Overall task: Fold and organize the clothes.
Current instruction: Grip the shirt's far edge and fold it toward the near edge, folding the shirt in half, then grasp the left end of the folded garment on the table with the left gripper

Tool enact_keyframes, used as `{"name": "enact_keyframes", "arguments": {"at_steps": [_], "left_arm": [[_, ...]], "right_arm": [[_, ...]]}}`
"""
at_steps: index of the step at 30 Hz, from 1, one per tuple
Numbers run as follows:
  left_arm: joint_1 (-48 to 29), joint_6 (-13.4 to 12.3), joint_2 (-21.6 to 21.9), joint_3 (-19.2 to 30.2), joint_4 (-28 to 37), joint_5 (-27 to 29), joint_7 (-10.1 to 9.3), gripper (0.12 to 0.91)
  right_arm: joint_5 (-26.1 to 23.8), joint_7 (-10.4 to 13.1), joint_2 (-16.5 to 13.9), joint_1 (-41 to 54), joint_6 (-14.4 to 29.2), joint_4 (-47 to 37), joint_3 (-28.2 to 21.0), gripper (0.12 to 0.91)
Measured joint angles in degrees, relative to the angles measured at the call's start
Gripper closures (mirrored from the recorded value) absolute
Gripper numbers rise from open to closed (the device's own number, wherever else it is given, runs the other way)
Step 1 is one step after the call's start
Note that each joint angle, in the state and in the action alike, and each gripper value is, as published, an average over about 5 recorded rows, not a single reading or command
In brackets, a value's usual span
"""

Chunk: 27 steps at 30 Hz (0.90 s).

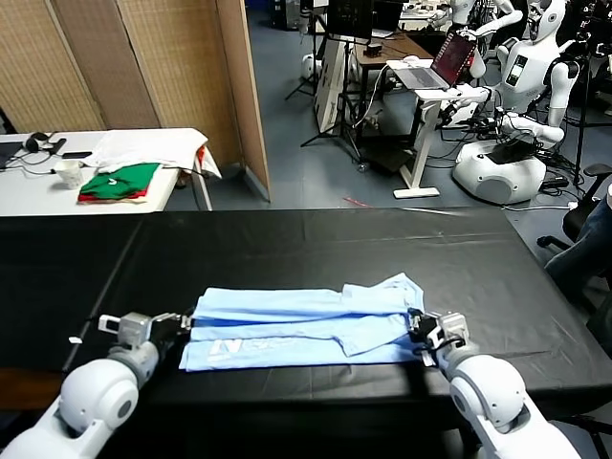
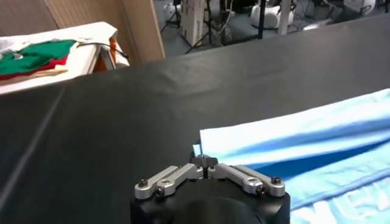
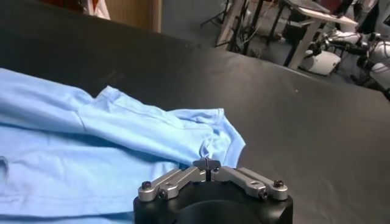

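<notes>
Blue T-shirt (image 1: 306, 325) between both claws (left (image 1: 184, 325), right (image 1: 418, 335)).

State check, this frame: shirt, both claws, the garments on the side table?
T-shirt: partly folded lengthwise, flat on the black table.
Left claw: shut, at the shirt's left end.
Right claw: shut, at the shirt's right end.
Green-and-red garments: folded, on the white side table.

Soft cotton T-shirt (image 1: 306, 325) — matt black table (image 1: 287, 249).
</notes>
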Motion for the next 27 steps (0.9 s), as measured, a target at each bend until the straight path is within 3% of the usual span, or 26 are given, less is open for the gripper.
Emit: {"name": "enact_keyframes", "arguments": {"at_steps": [4,6,12,16,20,27], "left_arm": [[0.8,0.5,-0.5,-0.3,-0.5,0.9,0.20,0.866],[1.1,0.9,-0.7,-0.5,-0.9,1.4,0.22,0.796],[1.1,1.1,-1.5,-1.6,-1.8,2.0,0.07,0.426],[0.0,0.2,-2.2,-1.9,-1.0,1.6,0.03,0.207],[-2.1,-2.3,-3.1,-1.4,0.9,-1.7,-0.07,0.129],[-7.3,-3.9,-5.5,0.1,6.3,-6.3,-0.33,0.123]], "right_arm": [[1.0,-0.2,-0.1,-0.8,0.0,1.2,1.0,0.837],[2.1,0.0,0.0,-1.0,0.0,2.1,1.7,0.737],[4.8,0.6,0.6,0.3,0.0,3.3,3.5,0.362],[4.9,2.2,1.9,3.1,0.0,1.3,2.9,0.166],[4.8,2.8,3.5,7.5,0.2,-3.2,1.5,0.122],[5.5,2.9,5.6,13.7,1.6,-11.5,0.1,0.118]]}}
